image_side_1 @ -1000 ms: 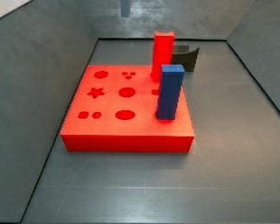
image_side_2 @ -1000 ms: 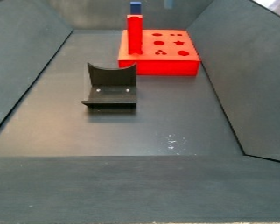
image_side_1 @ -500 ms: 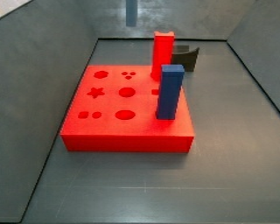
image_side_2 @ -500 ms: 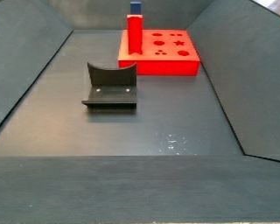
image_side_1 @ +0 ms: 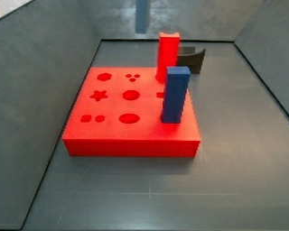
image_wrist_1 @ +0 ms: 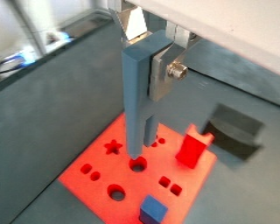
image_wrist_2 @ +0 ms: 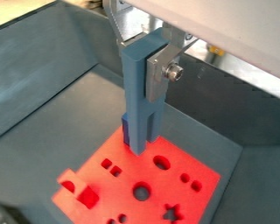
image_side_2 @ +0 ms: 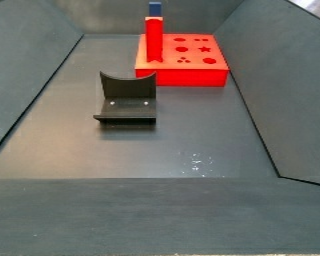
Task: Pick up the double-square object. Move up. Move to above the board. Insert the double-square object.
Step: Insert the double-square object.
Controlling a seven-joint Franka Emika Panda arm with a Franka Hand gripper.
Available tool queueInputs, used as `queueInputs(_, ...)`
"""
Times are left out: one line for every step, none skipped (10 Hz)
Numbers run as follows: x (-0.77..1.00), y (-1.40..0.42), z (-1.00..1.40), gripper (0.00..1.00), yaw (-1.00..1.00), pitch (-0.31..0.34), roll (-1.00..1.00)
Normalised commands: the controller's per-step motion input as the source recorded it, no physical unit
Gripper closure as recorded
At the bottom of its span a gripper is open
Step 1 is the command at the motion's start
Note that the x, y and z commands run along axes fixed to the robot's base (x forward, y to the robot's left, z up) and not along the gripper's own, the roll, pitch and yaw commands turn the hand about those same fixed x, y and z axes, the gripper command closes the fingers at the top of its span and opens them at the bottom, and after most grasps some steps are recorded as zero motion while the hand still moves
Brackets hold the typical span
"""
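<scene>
Pincer [image_wrist_1: 147,42] around smooth blue bar [image_wrist_1: 136,105], above glossy red board [image_wrist_1: 119,171]

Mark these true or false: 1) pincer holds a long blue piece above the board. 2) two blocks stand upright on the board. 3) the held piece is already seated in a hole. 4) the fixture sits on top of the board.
1) True: the pincer grips a long blue piece over the board.
2) True: a red block and a blue block stand upright on it.
3) False: its lower end hangs clear above the board.
4) False: the fixture stands on the floor, apart from the board.
</scene>
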Motion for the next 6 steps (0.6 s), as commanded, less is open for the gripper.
queueInputs(0.33,0.15,-0.04,1.0,-0.83,-0.013,0.0)
queueInputs(0.33,0.15,-0.01,1.0,-0.83,-0.014,0.0)
queueInputs(0.33,0.15,-0.01,1.0,-0.84,-0.024,0.0)
queueInputs(0.32,0.15,-0.01,1.0,-0.85,-0.02,0.0)
queueInputs(0.31,0.14,-0.04,1.0,-0.86,-0.026,0.0)
queueInputs(0.28,0.12,-0.16,1.0,-0.87,-0.046,0.01)
